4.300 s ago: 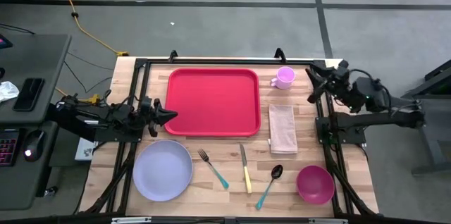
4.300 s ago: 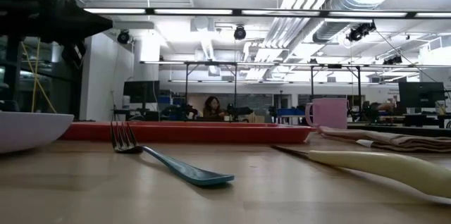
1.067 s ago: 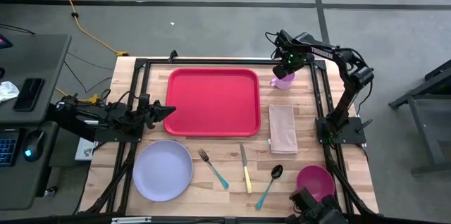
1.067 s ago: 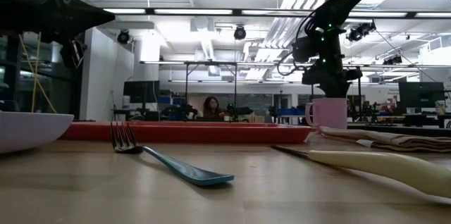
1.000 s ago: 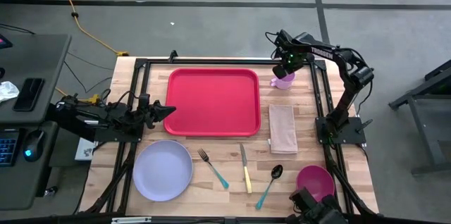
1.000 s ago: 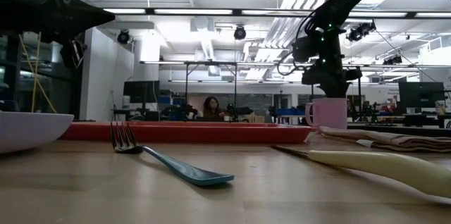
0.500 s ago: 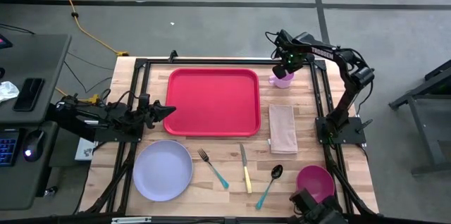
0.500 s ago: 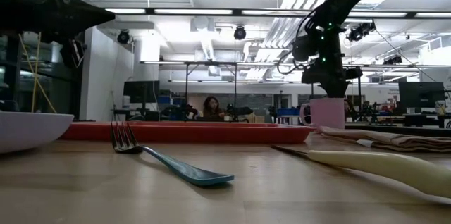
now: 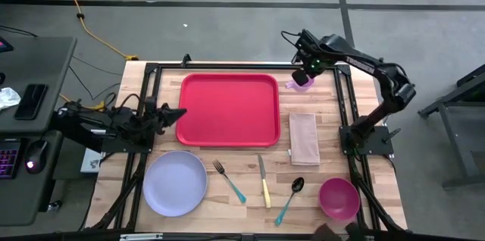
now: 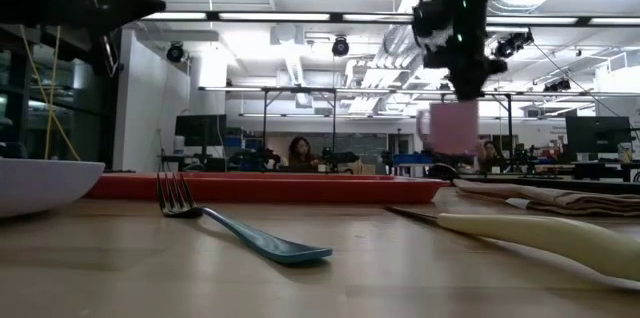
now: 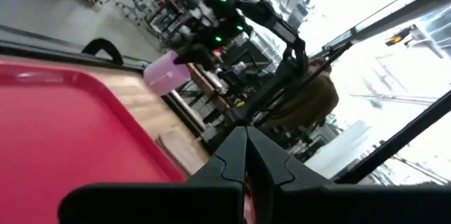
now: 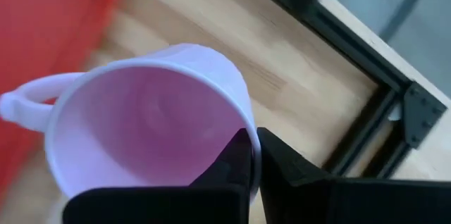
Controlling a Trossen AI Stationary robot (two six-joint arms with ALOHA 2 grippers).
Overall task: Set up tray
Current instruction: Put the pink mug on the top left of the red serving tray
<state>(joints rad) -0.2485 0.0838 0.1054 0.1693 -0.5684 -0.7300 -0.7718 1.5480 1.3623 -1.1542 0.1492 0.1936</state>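
The tray (image 9: 229, 109) lies bare at the back middle of the counter (image 9: 250, 171), with plate (image 9: 174, 183), fork (image 9: 228, 180), knife (image 9: 264, 183), spoon (image 9: 289, 199), bowl (image 9: 339, 198) and napkin (image 9: 305, 138) laid out around it, seemingly waiting to be loaded. The right hand (image 9: 305, 70) is clenched on the rim of the mug (image 10: 449, 126), holding it clear of the counter just off the tray's far right corner. The left hand (image 9: 173, 114) rests pinched shut and empty at the tray's left edge.

Two dark jointed arms, green indicator lights, black cables, tapered fingers
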